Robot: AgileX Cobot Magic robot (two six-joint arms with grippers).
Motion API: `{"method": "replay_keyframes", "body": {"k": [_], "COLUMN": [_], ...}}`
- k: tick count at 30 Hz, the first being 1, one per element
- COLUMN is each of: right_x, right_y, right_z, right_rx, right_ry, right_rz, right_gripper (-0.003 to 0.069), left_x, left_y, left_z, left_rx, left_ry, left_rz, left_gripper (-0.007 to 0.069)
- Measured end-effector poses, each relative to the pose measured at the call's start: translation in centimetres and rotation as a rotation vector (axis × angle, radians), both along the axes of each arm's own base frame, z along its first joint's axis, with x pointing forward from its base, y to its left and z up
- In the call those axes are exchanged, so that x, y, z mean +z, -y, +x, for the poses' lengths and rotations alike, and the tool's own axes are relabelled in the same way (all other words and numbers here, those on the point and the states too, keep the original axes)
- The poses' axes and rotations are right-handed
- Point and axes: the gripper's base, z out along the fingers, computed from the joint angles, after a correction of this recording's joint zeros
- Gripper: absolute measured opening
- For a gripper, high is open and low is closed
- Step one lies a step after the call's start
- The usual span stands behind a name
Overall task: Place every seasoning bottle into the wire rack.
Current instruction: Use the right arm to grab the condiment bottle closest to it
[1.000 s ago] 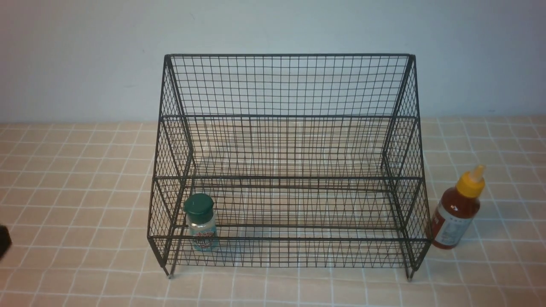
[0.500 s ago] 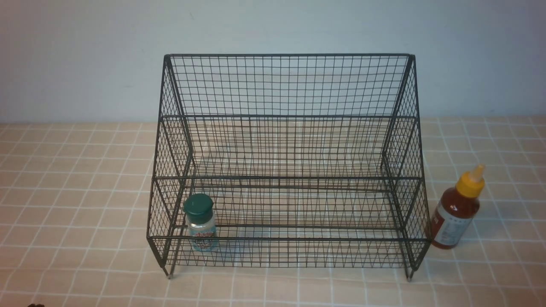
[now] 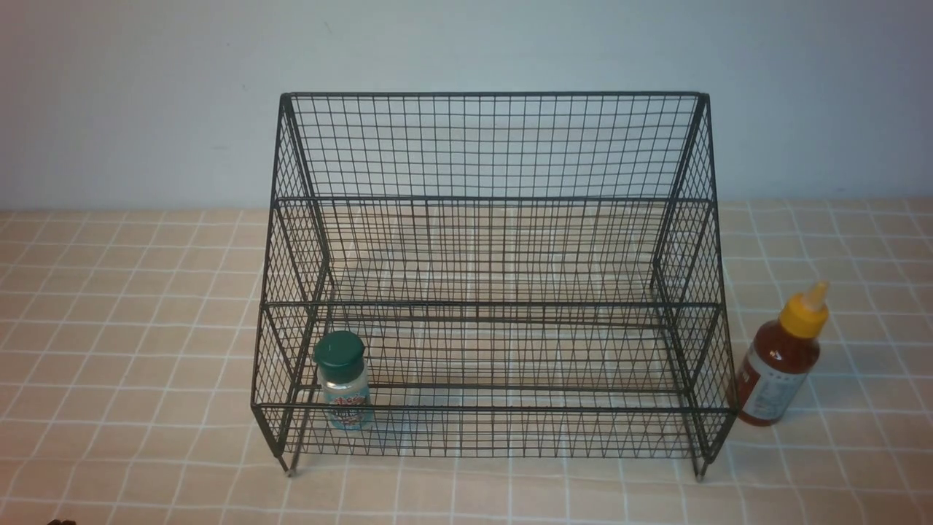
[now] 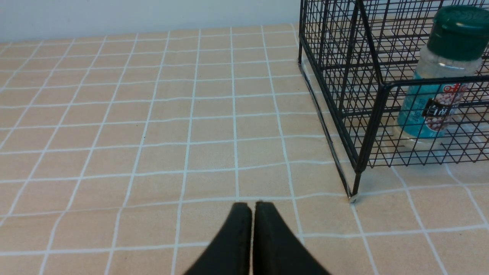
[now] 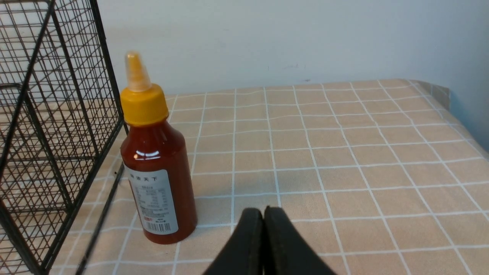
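The black wire rack [image 3: 488, 146] stands mid-table in the front view. A short clear shaker [image 3: 342, 383] with a dark green cap and teal label stands upright in the rack's lowest tier, at its left end; the left wrist view shows this shaker [image 4: 439, 76] behind the rack's mesh [image 4: 344, 76]. The red sauce bottle [image 3: 780, 357] with a yellow nozzle cap stands on the table just outside the rack's right side. My left gripper [image 4: 252, 206] is shut and empty, low over the cloth, left of the rack's front corner. My right gripper [image 5: 263, 212] is shut and empty, a little right of the sauce bottle [image 5: 158, 168].
A tan checked cloth [image 3: 131, 328] covers the table, with a pale wall behind. The table's right edge [image 5: 454, 110] shows in the right wrist view. The rack's short foot [image 4: 353, 194] rests on the cloth near my left gripper.
A dark part of my left arm at the front view's left edge has moved down to that view's bottom edge. The bottles and the rack have not moved.
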Motion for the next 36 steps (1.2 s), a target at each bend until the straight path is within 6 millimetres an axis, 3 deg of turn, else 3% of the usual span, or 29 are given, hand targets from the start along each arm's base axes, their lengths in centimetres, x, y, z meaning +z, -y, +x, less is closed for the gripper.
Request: {"method": "replay_keyframes", "body": {"k": [11, 20, 25, 29, 32, 34, 36], "right_x": [0.1, 3.2, 3.7, 5.0, 9.1, 10.5, 14.1], "right_y": [0.0, 0.0, 0.2, 0.7, 0.6, 0.4, -0.1], "right_z": [0.0, 0.0, -0.1, -0.6, -1.6, -1.8, -1.5], "right_rx": [0.001, -0.005, -0.011, -0.012, 0.047, 0.064, 0.077], "right_ry": [0.007, 0.398, 0.467, 0.633, 0.764, 0.746, 0.638], "right_rz": [0.009, 0.493, 0.545, 0.688, 0.725, 0.689, 0.597], "right_gripper": [-0.0015, -0.0015, -0.0015, -0.0015, -0.0015, -0.0015, -0.0015], "left_x": [0.0, 0.0, 0.0, 0.0, 0.0, 0.0, 0.0], "left_y": [0.0, 0.0, 0.0, 0.0, 0.0, 0.0, 0.0], "left_z": [0.0, 0.0, 0.0, 0.0, 0.0, 0.0, 0.0], "left_rx": [0.000, 0.001, 0.002, 0.002, 0.002, 0.002, 0.002], "left_ry": [0.000, 0.000, 0.000, 0.000, 0.000, 0.000, 0.000], "left_rz": [0.000, 0.000, -0.003, -0.004, -0.004, -0.004, -0.004], "left_gripper": [-0.0007, -0.0007, -0.0007, -0.0007, -0.0007, -0.0007, -0.0007]}}
